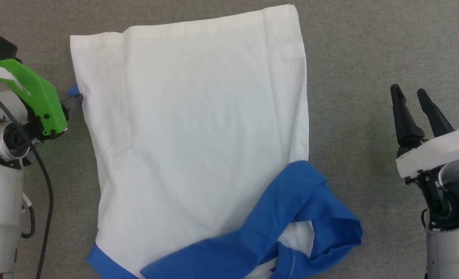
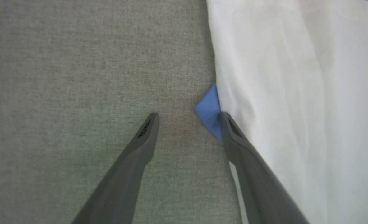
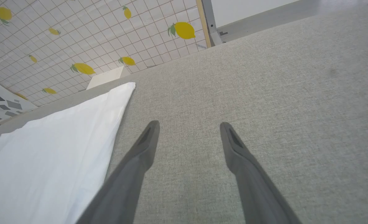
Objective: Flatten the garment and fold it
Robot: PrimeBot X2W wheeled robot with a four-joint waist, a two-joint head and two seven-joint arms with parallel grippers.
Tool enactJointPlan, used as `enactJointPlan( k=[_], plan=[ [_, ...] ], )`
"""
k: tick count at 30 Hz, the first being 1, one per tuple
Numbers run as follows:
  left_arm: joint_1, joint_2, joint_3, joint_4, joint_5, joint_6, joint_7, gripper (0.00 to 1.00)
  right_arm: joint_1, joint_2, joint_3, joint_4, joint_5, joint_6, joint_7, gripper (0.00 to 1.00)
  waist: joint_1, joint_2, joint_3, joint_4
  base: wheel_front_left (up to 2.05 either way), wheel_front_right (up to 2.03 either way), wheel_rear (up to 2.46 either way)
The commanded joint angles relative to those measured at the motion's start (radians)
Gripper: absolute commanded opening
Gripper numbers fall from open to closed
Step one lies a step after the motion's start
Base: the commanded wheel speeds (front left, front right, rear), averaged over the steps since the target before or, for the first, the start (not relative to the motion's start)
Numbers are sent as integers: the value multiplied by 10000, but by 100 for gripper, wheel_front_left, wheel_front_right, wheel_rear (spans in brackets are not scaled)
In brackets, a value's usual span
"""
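Lower right of your head view: a bright blue sleeve [image 1: 291, 201] lies folded across the thin white T-shirt [image 1: 198, 128], long axis slanting across the frame, up to the right, on the grey fabric tabletop [image 1: 369, 46]. Your left tool [image 2: 188, 116], spread and empty, meets its left edge beside a peeking blue corner [image 2: 209, 109]; the right tool [image 1: 408, 91], also spread, stands well apart.

The right gripper [image 3: 188, 124] hangs over a grey cloth surface [image 3: 280, 93], its two dark fingers spread wide with only bare cloth between them. To its left lies the white shirt [image 3: 53, 149], flat, just beside the left finger. At the far edge stand a tiled wall [image 3: 94, 31] printed with lemons and a metal post [image 3: 209, 21].
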Motion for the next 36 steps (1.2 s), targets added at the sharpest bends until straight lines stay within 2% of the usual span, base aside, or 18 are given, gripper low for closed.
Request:
enactJointPlan(
  k=[1, 8, 9, 10, 11, 19, 26, 31, 36],
  plan=[
    [131, 0, -51, 36, 118, 52, 57, 100, -56, 7, -20, -29, -20, -13, 19, 100, 0, 62, 25, -39, 0, 0, 0],
    [160, -22, -270, 99, 49, -126, 221, 100, -39, 7, -105, -13, 8, -13, -17, 100, 0, 62, 88, -108, 0, 0, 0],
    [169, -8, -302, 106, 46, -156, 247, 75, -37, 7, -99, -8, 14, -13, -28, 100, 0, 62, 96, -120, 0, 0, 0],
    [173, -10, -299, 95, 23, -188, 214, 30, -36, 7, -97, -2, 24, -13, -35, 100, 0, 62, 104, -128, 0, 0, 0],
    [182, -8, -290, 90, 1, -214, 173, 0, -38, 7, -99, 6, 41, -13, -46, 100, 0, 62, 115, -136, 0, 0, 0],
    [147, 5, -184, 85, -187, -387, -122, 0, 5, 7, -124, 123, 33, -13, -104, 100, 0, 62, 80, -48, 0, 0, 0],
    [36, -163, 211, 29, -518, -434, -814, 0, 56, 7, -123, 292, -57, -13, -95, 100, 0, 62, -380, 229, 0, 0, 0],
    [64, -152, 536, 9, -692, -339, -1161, 0, 87, 7, -150, 347, -128, -13, -17, 100, 0, 62, -799, 465, 0, 0, 0],
    [215, 37, 843, 5, -557, -34, -1577, 0, 208, 7, -196, 390, -187, -13, 62, 100, 0, 62, -1306, 755, 0, 0, 0]
  ],
)
